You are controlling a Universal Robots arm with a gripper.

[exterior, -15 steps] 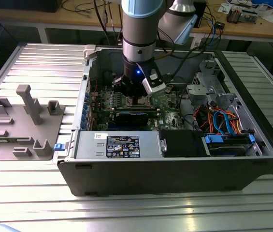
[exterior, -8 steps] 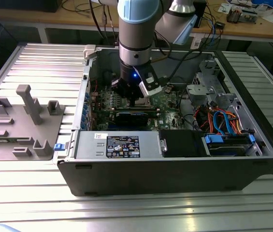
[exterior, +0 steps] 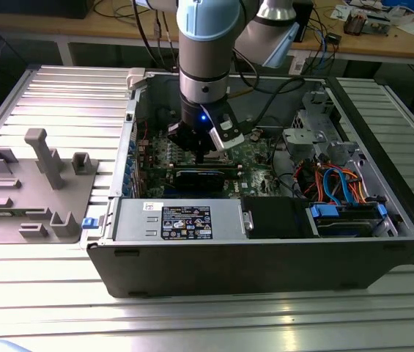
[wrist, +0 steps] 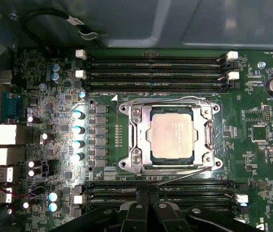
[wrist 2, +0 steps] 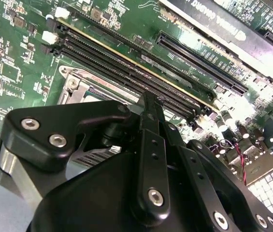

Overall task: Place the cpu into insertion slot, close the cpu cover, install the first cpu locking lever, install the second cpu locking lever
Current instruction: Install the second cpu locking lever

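The cpu [wrist: 171, 134] is sitting flat in the insertion slot [wrist: 170, 137] on the green motherboard [wrist: 252, 145]. In the first wrist view it is showing a dull silver-grey square top with faint print, rounded corners, and a thin dark edge of the chip's base peeking out around it. The cpu cover [wrist: 139, 137] is lying closed over it, a silver metal frame whose square window is letting the chip's top show through, with screw heads at the frame's corners. A thin silver lever [wrist: 187, 177] is running along the socket edge nearest the gripper, slightly slanted and not lying tight against the frame.

The gripper [wrist: 148, 195] is hanging over the memory slots [wrist: 155, 72] just beside the socket; its black fingers [wrist 2: 148, 104] are pressed together with nothing between them, tips close to the long black slots in both wrist views. In the second wrist view a corner of the socket rim [wrist 2: 71, 82] is peeking out behind the gripper's black body.

In the exterior view the arm [exterior: 204, 44] is reaching down into the open computer case [exterior: 265, 257], with the gripper [exterior: 201, 150] low over the board. A grey fixture tray [exterior: 31, 191] is sitting on the ribbed metal table [exterior: 192, 323] toward the exterior view's left, right beside the case.
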